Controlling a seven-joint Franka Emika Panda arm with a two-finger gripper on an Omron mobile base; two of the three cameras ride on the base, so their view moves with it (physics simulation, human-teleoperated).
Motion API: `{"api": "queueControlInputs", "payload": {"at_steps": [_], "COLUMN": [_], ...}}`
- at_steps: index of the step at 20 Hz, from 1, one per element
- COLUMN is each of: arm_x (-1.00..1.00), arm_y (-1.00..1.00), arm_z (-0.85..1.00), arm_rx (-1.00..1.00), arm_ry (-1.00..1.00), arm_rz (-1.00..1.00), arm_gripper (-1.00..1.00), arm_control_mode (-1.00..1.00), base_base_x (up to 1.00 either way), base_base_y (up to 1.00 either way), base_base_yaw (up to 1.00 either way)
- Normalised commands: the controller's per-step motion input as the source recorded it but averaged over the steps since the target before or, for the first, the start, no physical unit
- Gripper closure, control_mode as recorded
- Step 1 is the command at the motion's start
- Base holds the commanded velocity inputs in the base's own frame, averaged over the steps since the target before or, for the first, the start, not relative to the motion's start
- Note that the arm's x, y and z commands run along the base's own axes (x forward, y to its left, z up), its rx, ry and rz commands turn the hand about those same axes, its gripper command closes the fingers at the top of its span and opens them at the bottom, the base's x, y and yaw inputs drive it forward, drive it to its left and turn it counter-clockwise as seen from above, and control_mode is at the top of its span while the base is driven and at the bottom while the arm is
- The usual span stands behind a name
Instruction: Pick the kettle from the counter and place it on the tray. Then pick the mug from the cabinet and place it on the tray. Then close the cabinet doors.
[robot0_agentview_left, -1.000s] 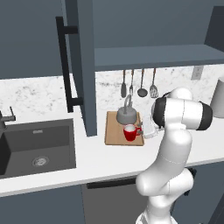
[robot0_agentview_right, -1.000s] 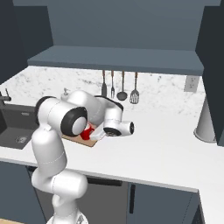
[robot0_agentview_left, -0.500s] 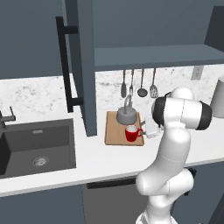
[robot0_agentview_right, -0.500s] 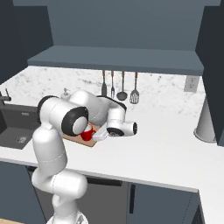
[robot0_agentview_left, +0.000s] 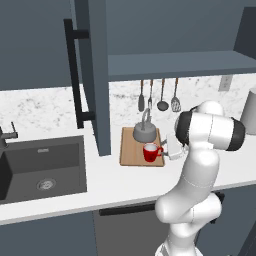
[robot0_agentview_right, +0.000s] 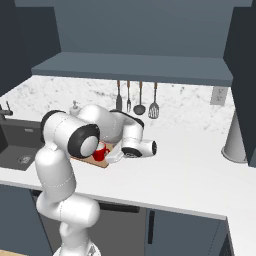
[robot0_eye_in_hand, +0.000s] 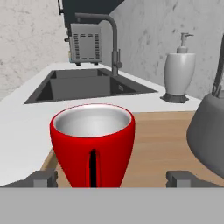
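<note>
Red ceramic mug (robot0_agentview_left: 150, 152) with a side handle stands upright on the flat light-brown wooden tray (robot0_agentview_left: 131, 153) in my left base view, near its right front corner. The squat grey metal kettle (robot0_agentview_left: 145, 131) with its arched loop handle sits on the far part of the same tray, just behind the mug. My two-finger gripper (robot0_agentview_left: 168, 148) is just right of the mug, at mug height. One tall slate-blue cabinet door (robot0_agentview_left: 98, 75) with a black bar handle (robot0_agentview_left: 76, 75) stands swung out to the left of the tray, above the long white counter (robot0_agentview_left: 120, 182).

From the right base view, I see the mug (robot0_agentview_right: 101, 150) partly hidden behind the arm, with the gripper body (robot0_agentview_right: 116, 157) close beside it on the right. The open wall cabinet's shelf (robot0_agentview_right: 135, 67) hangs above.

In the hand view, the mug (robot0_eye_in_hand: 92, 142) stands between the two dark fingertips (robot0_eye_in_hand: 43, 178), handle towards the camera. The jaws stand wide, each tip clear of the mug wall; nothing is held. The kettle (robot0_eye_in_hand: 210, 131) is at the right, and a white soap dispenser (robot0_eye_in_hand: 178, 72) and a dark inset sink (robot0_eye_in_hand: 85, 85) lie beyond.

My judgement: both placements are complete and the release of the mug is the step in hand. The next move calls for a straight retreat away from the mug without tipping it, then a reach to the cabinet doors to swing them shut.
</note>
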Motion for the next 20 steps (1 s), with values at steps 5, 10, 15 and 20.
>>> {"api": "queueControlInputs", "payload": {"at_steps": [5,10,15,20], "arm_x": [-0.31,-0.32,-0.52,-0.57], "arm_y": [0.04,0.00,0.03,0.05], "arm_z": [0.36,0.62,0.72,0.80], "arm_rx": [0.00,0.00,0.00,0.00], "arm_ry": [-0.08,-0.08,0.00,-0.09], "arm_rz": [0.00,0.00,0.00,0.00], "arm_gripper": [-1.00,-1.00,-1.00,-1.00], "arm_control_mode": [-1.00,-1.00,-1.00,-1.00], "base_base_x": [0.00,0.00,0.00,0.00], "base_base_y": [0.00,0.00,0.00,0.00], "base_base_yaw": [0.00,0.00,0.00,0.00]}}
